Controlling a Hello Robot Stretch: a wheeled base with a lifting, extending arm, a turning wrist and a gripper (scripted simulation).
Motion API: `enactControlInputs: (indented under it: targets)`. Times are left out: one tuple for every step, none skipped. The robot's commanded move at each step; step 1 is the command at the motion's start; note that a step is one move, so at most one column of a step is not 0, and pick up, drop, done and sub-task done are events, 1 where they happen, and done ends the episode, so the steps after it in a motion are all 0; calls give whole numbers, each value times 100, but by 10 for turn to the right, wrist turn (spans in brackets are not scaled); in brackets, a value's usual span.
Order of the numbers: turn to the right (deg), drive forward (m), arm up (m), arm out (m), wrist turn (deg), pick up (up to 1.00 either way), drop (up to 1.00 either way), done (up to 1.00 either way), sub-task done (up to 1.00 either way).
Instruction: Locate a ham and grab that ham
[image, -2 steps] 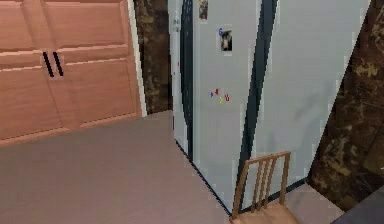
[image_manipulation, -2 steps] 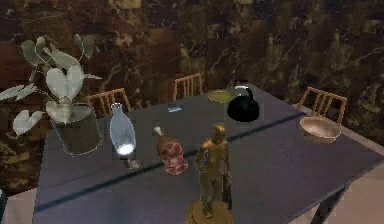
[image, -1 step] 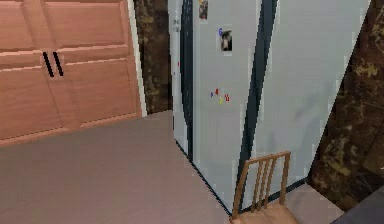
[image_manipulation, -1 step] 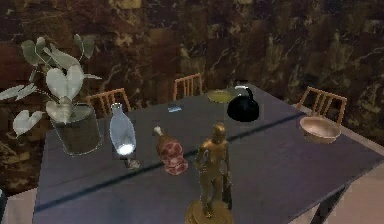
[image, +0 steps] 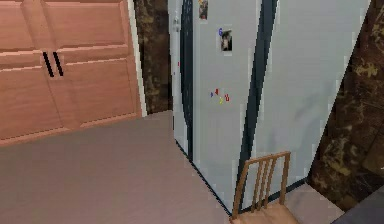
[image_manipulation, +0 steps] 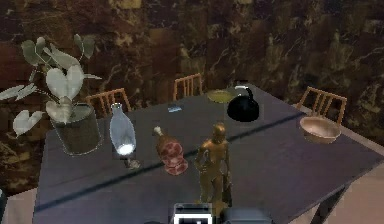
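Out on the arm side view a dark counter (image_manipulation: 290, 165) spans the picture. The ham (image_manipulation: 171, 153) lies on it near the middle, a reddish, mottled lump with a narrow brown end pointing up and to the left. Just left of it stands a clear bottle (image_manipulation: 122, 130). Farther left is a plant (image_manipulation: 62, 100) with pale leaves in a glass pot. Just right of the ham a gold statue (image_manipulation: 213, 165) stands upright.

At the bottom edge, below the statue, a white marker (image_manipulation: 190, 213) on the arm shows. The end effector (image_manipulation: 158, 220) is a dark bit right of it. Its far end cannot be made out, so I cannot tell whether it grasps anything. The ham lies near it, a little farther up the picture.

Farther back on the counter are a black kettle (image_manipulation: 243, 105), a flat greenish plate (image_manipulation: 220, 96) just left of it, and a small blue thing (image_manipulation: 175, 108). A wooden bowl (image_manipulation: 319, 129) sits toward the right edge. Wooden chairs (image_manipulation: 187, 85) stand along the far side, before a dark mottled wall (image_manipulation: 280, 40).

Ahead, the forward view has a white fridge (image: 235, 100) with small pictures and magnets on its door. Left of it are wooden doors (image: 60, 70) with two black handles. A wooden chair (image: 262, 183) stands at the bottom, in front of the fridge, on a grey floor (image: 100, 170).
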Motion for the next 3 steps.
enactControlInputs:
  targets:
    - [0,0,0,32,0,0,0,0,0]
    - [0,0,0,0,450,0,0,0,0]
    - [0,0,0,0,450,0,0,0,0]
